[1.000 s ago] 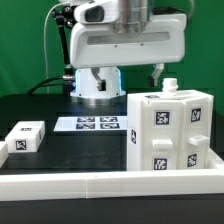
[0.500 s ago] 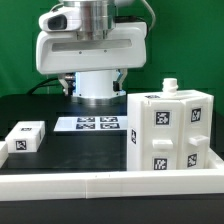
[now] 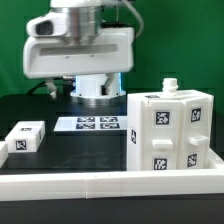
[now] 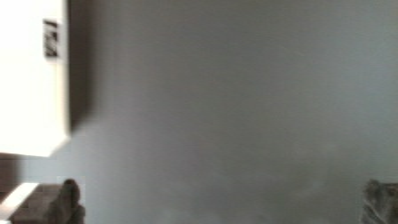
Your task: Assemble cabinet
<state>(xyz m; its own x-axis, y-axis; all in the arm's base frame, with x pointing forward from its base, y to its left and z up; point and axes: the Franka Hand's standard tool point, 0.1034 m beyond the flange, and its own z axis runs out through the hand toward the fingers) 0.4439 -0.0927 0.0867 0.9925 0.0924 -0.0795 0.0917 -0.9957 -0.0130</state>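
Note:
The cabinet (image 3: 170,130) is a large white box with black-and-white tags, standing upright at the exterior view's right, with a small white knob (image 3: 170,87) on its top. My arm's white hand (image 3: 80,50) hangs high above the table at the back left, well away from the cabinet; its fingers show there. In the wrist view my gripper (image 4: 214,205) is open and empty over dark table, with one fingertip (image 4: 45,203) at each side edge of the picture. A white tagged piece (image 4: 32,70) shows at that view's edge; I cannot tell which piece it is.
A small white tagged block (image 3: 25,137) lies at the exterior view's left. The marker board (image 3: 88,124) lies flat in front of the robot base (image 3: 97,88). A long white rail (image 3: 100,185) runs along the table's front.
My hand has swung from above the cabinet's side toward the exterior view's left over the last second. The cabinet and the small block have not moved.

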